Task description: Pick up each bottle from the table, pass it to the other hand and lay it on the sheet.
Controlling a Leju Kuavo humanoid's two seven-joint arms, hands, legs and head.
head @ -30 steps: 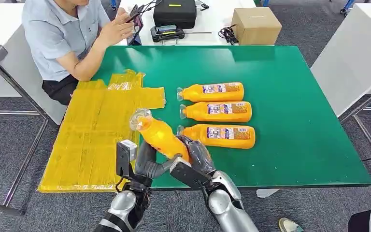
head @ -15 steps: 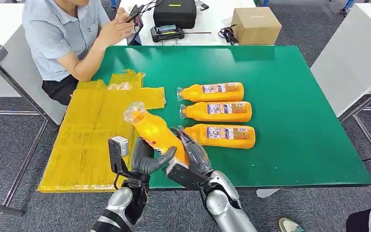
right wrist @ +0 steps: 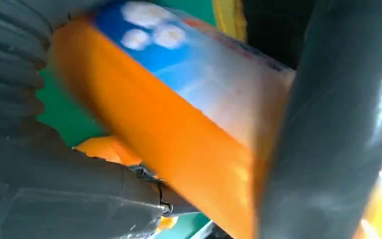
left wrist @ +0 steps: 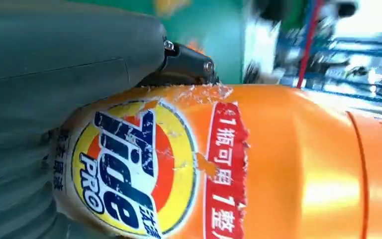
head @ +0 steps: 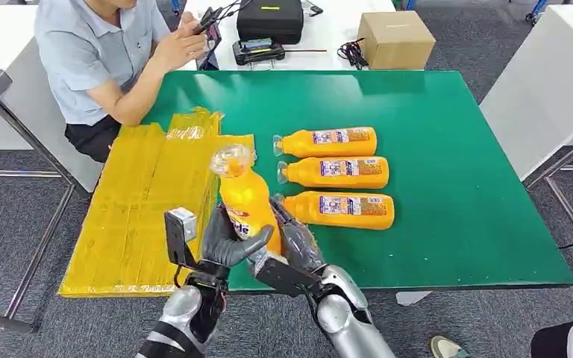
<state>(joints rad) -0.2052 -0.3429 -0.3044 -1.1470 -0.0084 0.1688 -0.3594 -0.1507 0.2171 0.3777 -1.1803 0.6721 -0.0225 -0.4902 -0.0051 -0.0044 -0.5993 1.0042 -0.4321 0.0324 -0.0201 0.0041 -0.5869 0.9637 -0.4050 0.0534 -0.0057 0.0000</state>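
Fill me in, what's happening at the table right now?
The robot is mid-handover with an orange bottle, held nearly upright above the near edge of the green table. The left hand is wrapped around its lower half and the right hand has opened to let go. Three more bottles lie in a row on the table, caps toward the yellow sheet, which has no bottle on it yet. A person sits at the far corner.
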